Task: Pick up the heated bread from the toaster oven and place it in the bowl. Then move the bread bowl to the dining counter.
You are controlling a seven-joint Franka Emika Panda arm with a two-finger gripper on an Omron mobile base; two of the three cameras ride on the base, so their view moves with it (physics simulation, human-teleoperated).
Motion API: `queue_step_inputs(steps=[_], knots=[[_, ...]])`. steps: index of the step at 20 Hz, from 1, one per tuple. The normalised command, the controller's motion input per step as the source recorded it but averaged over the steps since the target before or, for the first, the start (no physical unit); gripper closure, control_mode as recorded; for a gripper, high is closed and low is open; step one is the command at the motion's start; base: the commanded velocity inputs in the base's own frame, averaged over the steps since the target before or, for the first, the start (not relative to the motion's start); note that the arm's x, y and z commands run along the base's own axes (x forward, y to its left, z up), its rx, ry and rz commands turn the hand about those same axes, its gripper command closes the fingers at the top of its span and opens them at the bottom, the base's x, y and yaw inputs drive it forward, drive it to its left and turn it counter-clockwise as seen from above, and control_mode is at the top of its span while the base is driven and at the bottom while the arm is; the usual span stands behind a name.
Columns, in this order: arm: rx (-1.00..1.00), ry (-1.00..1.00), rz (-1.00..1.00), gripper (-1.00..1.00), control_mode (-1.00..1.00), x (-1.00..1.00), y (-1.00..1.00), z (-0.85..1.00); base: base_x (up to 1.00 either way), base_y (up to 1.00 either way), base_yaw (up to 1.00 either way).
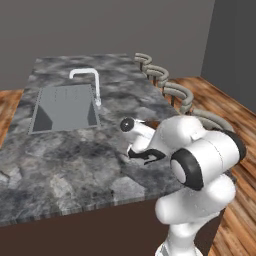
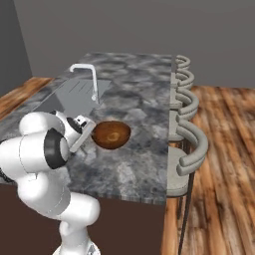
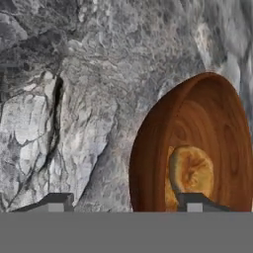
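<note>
Resting on the dining counter surface with the heated bread inside, the bowl sits with one of the spread gripper fingertips inside it, so a careless retreat could clip its rim and tip it.

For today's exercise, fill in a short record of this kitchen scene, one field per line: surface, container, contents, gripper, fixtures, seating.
surface: dining counter, grey marbled stone
container: bowl, reddish-brown wood, resting on the counter near the stool side
contents: heated bread, a small golden-brown piece lying inside the bowl
gripper: gripper open, one fingertip inside the bowl, the other outside its rim
fixtures: steel sink with curved faucet, set in the far part of the counter
seating: row of stools along the counter's right edge
</note>
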Motion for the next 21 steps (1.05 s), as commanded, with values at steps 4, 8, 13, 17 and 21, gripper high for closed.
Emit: queue_step_inputs(steps=[4,8,13,17,21], knots=[[-0.04,-0.38,-0.02,-1.00,-1.00,-0.98,0.58,1.00,0.00,0.00,0.00],[-0.01,-0.54,0.00,-1.00,-1.00,-1.00,0.13,1.00,0.00,0.00,0.00],[0.07,-0.56,0.00,-1.00,-1.00,-1.00,-0.50,0.71,0.00,0.00,0.00],[0.23,-0.42,0.00,-1.00,-1.00,-1.00,-1.00,0.55,0.00,0.00,0.00],[0.29,-0.43,0.00,-1.00,-1.00,-1.00,-0.97,0.57,0.00,0.00,0.00]])
